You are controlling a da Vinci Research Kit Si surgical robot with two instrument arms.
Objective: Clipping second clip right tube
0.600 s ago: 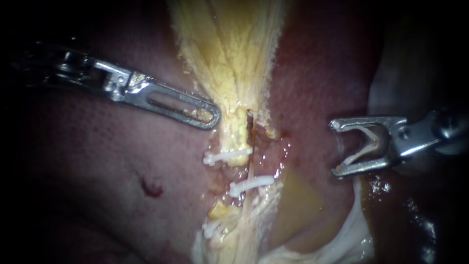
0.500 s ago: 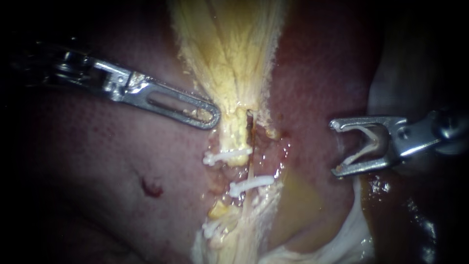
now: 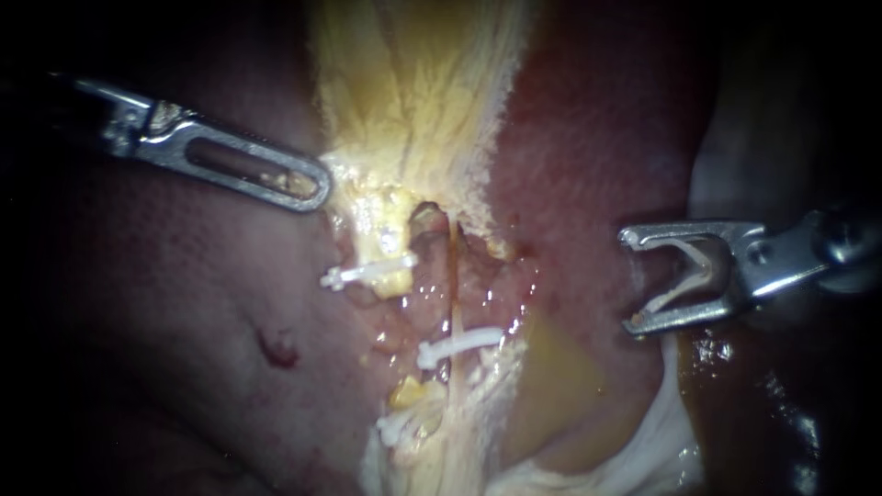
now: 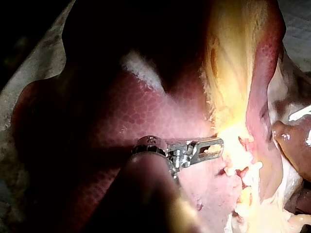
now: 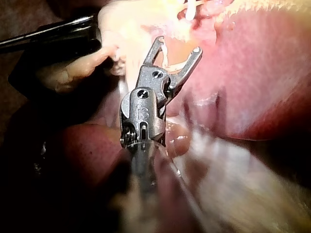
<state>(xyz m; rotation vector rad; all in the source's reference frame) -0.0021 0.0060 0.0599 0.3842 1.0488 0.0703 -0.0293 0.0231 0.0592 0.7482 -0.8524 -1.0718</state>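
Note:
My left instrument (image 3: 312,188) has its slotted jaws shut on the yellow gallbladder (image 3: 413,101) at its lower edge, holding it out to the left; the left wrist view shows the same hold (image 4: 216,144). A thin pale right tube (image 3: 453,285) runs down the middle and carries a white clip (image 3: 459,347). Another white clip (image 3: 367,274) crosses the yellow stump to its left. My right instrument (image 3: 634,280) stands apart on the right, its jaws wide with a white clip (image 3: 684,276) seated between them and touching both, as the right wrist view shows (image 5: 175,46).
Dark red liver (image 3: 588,138) lies on both sides of the tubes. A third white clip (image 3: 404,424) sits low on the stalk. White fatty tissue (image 3: 661,441) lies below my right instrument. A small red spot (image 3: 280,349) marks the liver at lower left.
My left instrument has moved left and up, dragging the gallbladder edge and the upper clip leftward. The thin tube now stands bare and stretched. The right instrument has stayed put.

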